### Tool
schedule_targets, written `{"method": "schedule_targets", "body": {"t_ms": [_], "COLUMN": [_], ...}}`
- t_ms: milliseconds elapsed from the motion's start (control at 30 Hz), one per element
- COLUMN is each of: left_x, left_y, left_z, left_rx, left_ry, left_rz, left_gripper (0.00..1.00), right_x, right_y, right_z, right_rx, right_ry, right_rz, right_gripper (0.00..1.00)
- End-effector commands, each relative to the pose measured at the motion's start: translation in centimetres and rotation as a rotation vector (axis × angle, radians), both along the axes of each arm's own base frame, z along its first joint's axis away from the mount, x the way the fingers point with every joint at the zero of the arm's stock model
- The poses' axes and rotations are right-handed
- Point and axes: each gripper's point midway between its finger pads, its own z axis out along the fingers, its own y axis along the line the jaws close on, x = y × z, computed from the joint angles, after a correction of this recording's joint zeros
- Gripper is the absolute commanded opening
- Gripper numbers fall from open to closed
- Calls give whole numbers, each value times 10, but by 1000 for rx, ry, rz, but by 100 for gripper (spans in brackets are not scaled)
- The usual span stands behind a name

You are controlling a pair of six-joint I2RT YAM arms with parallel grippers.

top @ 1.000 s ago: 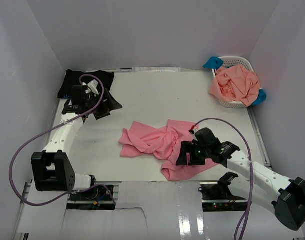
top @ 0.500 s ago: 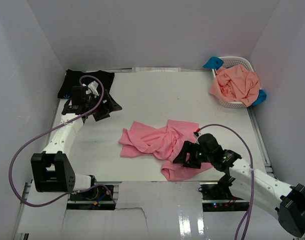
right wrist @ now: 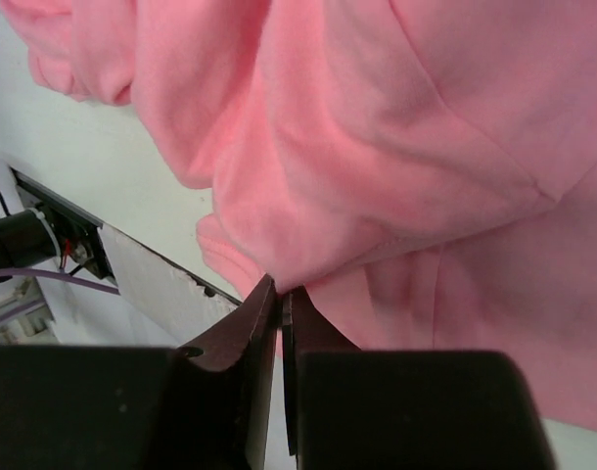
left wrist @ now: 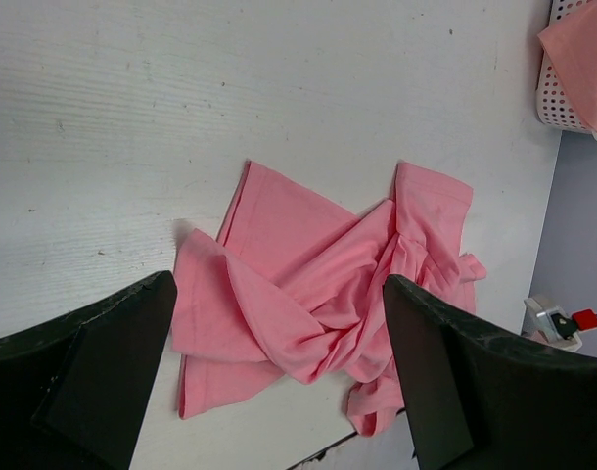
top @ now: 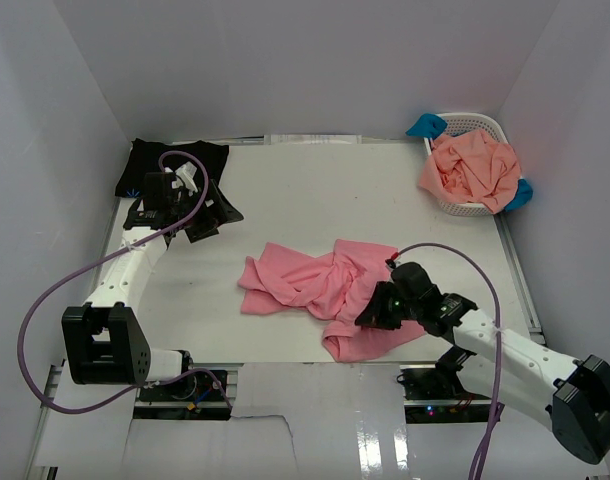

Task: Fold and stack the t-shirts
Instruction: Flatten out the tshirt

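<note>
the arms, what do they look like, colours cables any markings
Both the left arm and right arm are white tubular links with black joint housings and blocky black bases. A purple cable loops along each. The left claw and right claw have matte black wedge-shaped fingers. A small green light shows on the right wrist.

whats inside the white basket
An orange shirt fills the basket and spills over its rim. Blue cloth pokes out at the back left and the right side. Anything under the orange shirt is covered.
</note>
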Motion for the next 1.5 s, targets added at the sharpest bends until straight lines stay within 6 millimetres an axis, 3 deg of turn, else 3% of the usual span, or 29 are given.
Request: {"method": "schedule_targets", "body": {"t_ms": [0, 33, 100, 133, 167, 267, 367, 400, 467, 500, 633, 733, 800, 833, 900, 933, 1100, 1233, 1400, 1467], "left_x": [1, 1, 3, 3, 4, 4, 4, 4, 3, 3, 4, 5, 6, 7, 7, 8, 9, 8, 8, 8], "left_y": [-1, -1, -1, -1, -1, -1, 1, 2, 2, 2, 2, 2, 2, 1, 0, 0, 0, 2, 1, 1], "left_z": [12, 13, 12, 13, 12, 15, 16, 15, 13, 13, 12, 10, 9, 9, 7, 8, 9, 8, 8, 7], "left_rx": [11, 10, 7, 8, 9, 11, 21, 23, 23, 23, 28, 26, 25, 24, 23, 22, 27, 43, 43, 43], "left_ry": [-40, -41, -37, -39, -38, -45, -52, -50, -44, -44, -41, -35, -31, -29, -26, -28, -28, -26, -24, -21], "left_rz": [-10, -11, -11, -11, -10, -8, -1, 1, 2, 0, -1, 1, 0, -3, -5, -6, -9, -8, -10, -10], "left_gripper": [98, 98, 98, 98, 98, 98, 98, 98, 98, 98, 98, 98, 98, 98, 98, 98, 98, 98, 98, 98], "right_x": [33, 48, 65, 72, 77, 70, 41, 19, -11, -32, -64, -62, -51, -47, -28, -17, 18, 51, 88, 105], "right_y": [7, 15, 21, 28, 43, 68, 70, 56, 39, 18, -33, -60, -74, -76, -72, -66, -52, -52, -72, -75], "right_z": [39, 68, 90, 91, 119, 122, 82, 44, 9, -18, -43, -33, -24, -17, -2, 7, 31, 33, 22, 26], "right_rx": [-33, -20, -50, -71, -16, 15, -67, -143, -172, -219, -406, -555, -650, -667, -685, -678, -680, -646, -522, -406], "right_ry": [-156, -219, -292, -285, -320, -280, -165, -59, 58, 142, 281, 281, 242, 228, 152, 112, 8, -43, -25, -35], "right_rz": [7, 9, 48, 68, 113, 250, 359, 400, 456, 466, 448, 396, 352, 342, 319, 306, 248, 200, 42, -43], "right_gripper": [8, 8, 8, 8, 8, 8, 8, 8, 8, 8, 8, 9, 18, 28, 59, 65, 66, 65, 61, 59]}}
